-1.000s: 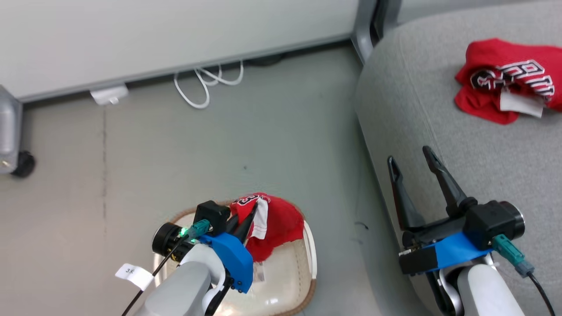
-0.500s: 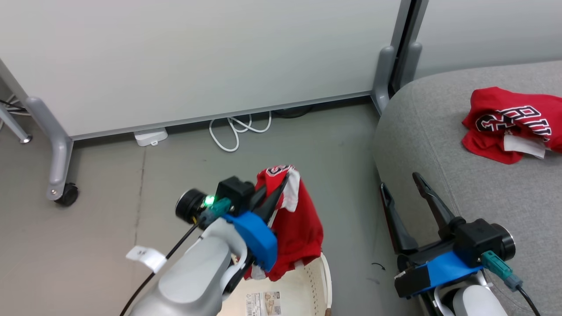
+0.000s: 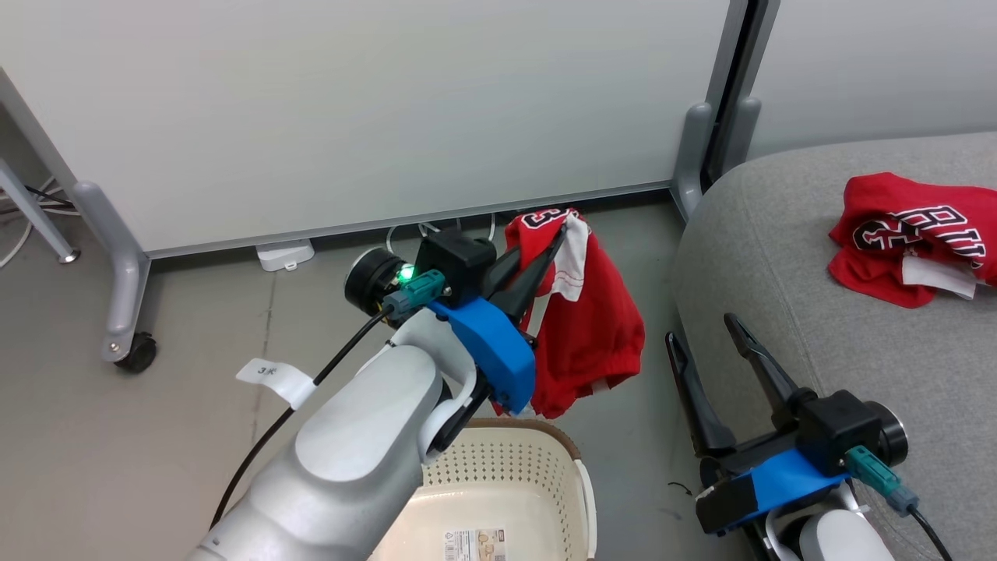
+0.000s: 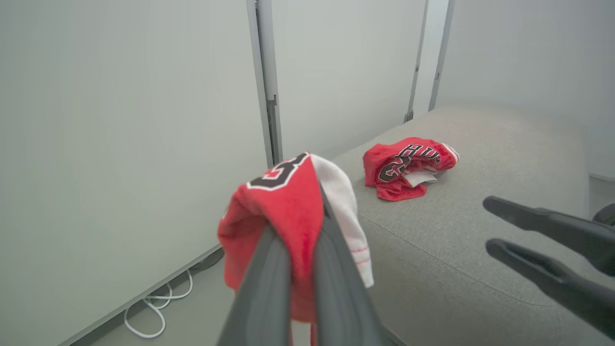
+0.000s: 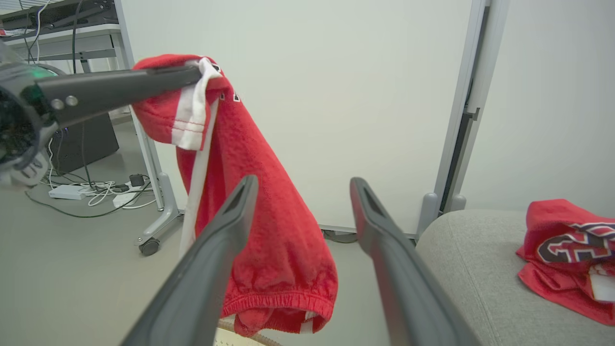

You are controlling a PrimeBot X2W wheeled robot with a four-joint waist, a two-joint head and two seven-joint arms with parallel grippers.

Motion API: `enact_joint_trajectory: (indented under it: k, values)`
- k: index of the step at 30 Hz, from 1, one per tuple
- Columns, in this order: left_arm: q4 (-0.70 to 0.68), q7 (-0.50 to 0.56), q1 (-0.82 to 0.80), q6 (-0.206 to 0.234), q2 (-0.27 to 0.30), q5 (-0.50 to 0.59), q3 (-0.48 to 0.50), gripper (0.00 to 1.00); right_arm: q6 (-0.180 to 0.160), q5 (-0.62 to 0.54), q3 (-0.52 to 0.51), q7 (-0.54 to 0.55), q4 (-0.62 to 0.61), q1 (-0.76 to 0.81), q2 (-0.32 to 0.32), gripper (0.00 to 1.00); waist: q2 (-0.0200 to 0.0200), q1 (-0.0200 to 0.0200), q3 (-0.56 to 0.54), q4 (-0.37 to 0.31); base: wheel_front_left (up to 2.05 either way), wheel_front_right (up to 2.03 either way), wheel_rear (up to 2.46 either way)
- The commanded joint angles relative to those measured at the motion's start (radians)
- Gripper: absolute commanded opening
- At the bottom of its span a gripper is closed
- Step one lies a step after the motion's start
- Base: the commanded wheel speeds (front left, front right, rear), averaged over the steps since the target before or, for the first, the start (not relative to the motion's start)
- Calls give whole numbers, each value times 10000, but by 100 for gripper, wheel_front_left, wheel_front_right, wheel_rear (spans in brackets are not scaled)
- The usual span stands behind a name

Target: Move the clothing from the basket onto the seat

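Note:
My left gripper (image 3: 554,234) is shut on a red garment (image 3: 584,327) with white trim, which hangs free above the cream basket (image 3: 498,475). The same garment (image 4: 283,211) drapes over my left fingers in the left wrist view and dangles (image 5: 259,230) ahead of my right fingers. The other red garment (image 3: 911,234) lies crumpled on the grey seat (image 3: 779,257), lettering up; it also shows on the seat (image 4: 408,163) and at the right edge (image 5: 571,245). My right gripper (image 3: 701,327) stands open at the seat's left edge, holding nothing. The basket's inside shows only a label.
A white partition panel (image 3: 374,101) on a wheeled grey leg (image 3: 125,312) stands behind the basket, with white cable (image 4: 158,312) on the floor at its base. A second panel post (image 3: 701,148) rises beside the seat's corner. Grey floor (image 3: 156,436) lies to the left.
My left gripper has lifted the red garment out of the basket and carried it up and toward the seat. The head camera has tilted up, shifting the whole picture. The right gripper stays open.

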Motion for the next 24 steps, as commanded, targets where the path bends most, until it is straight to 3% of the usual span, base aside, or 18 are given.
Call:
enact_joint_trajectory:
  k: [1,16,24]
  values:
    - [-125,40,-190,74,-10,-27,44,0,5,39,2,38,30,121,-9,100,-1,0,-21,14,0,0,0]
    - [-851,383,-93,273,104,-108,-144,0,5,-44,142,138,333,-281,-9,100,-1,0,22,109,0,0,0]
    - [-1120,511,-53,273,116,-130,-303,0,5,-128,537,479,1210,-1136,-9,100,-1,0,189,180,0,0,0]
